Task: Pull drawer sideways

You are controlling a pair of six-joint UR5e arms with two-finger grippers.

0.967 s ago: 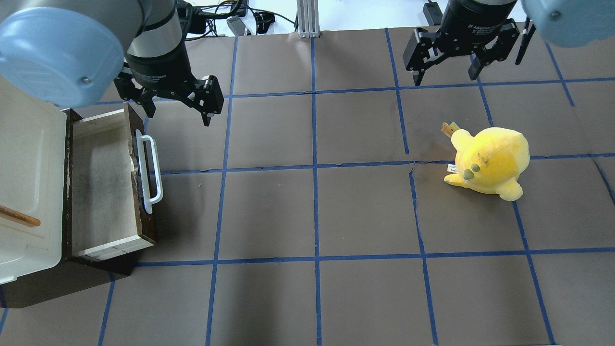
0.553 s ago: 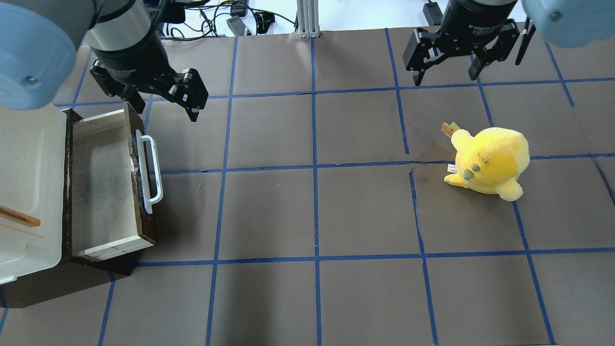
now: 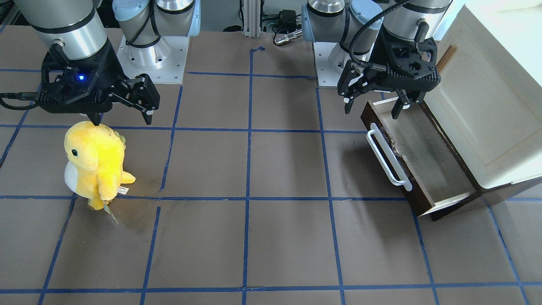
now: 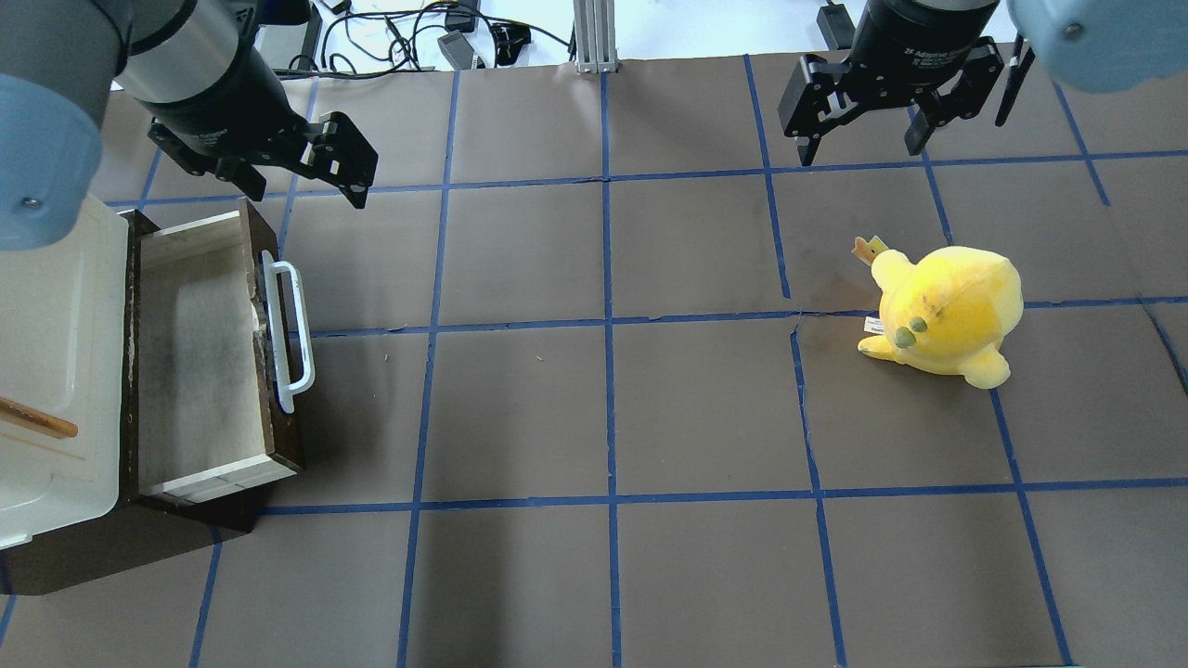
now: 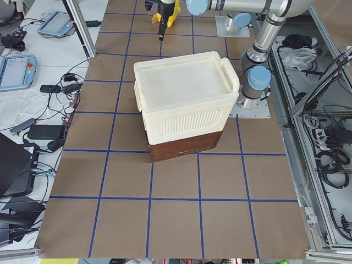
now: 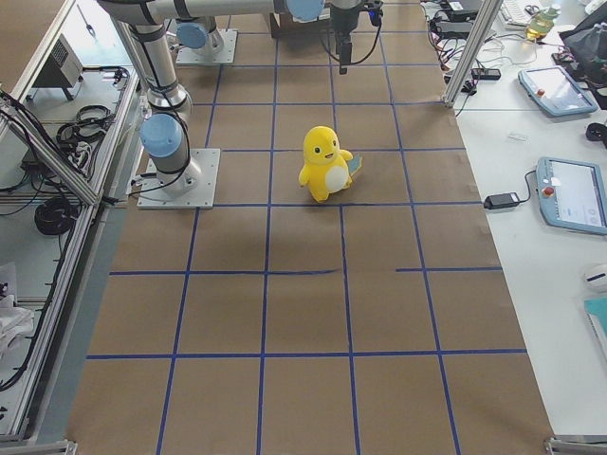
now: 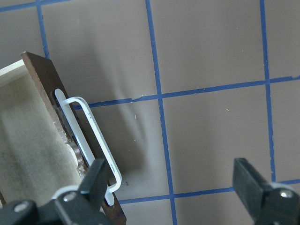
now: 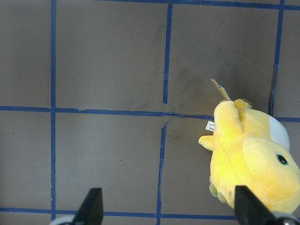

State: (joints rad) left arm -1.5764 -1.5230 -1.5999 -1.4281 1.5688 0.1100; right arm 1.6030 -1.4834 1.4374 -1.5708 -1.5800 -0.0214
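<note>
The drawer (image 4: pixel 200 353) stands pulled out of the cream cabinet (image 4: pixel 46 325) at the left of the overhead view. It has a dark brown front, a long white bar handle (image 4: pixel 290 334) and a greyish inside. It also shows in the front-facing view (image 3: pixel 427 156) and the left wrist view (image 7: pixel 28 154). My left gripper (image 4: pixel 292 186) is open and empty, raised just past the drawer's far end, touching nothing. It shows in the front-facing view (image 3: pixel 372 112) too. My right gripper (image 4: pixel 860 153) is open and empty, far off at the right.
A yellow plush toy (image 4: pixel 947 311) stands at the right, under the right gripper (image 3: pixel 122 122). The cabinet's cream door panel bears a small brown wooden handle (image 4: pixel 37 419). The table is brown paper with a blue tape grid.
My left gripper has moved up and to the left in the overhead view, away from the drawer's handle, still open. The drawer, the plush toy and the right gripper have not moved.
</note>
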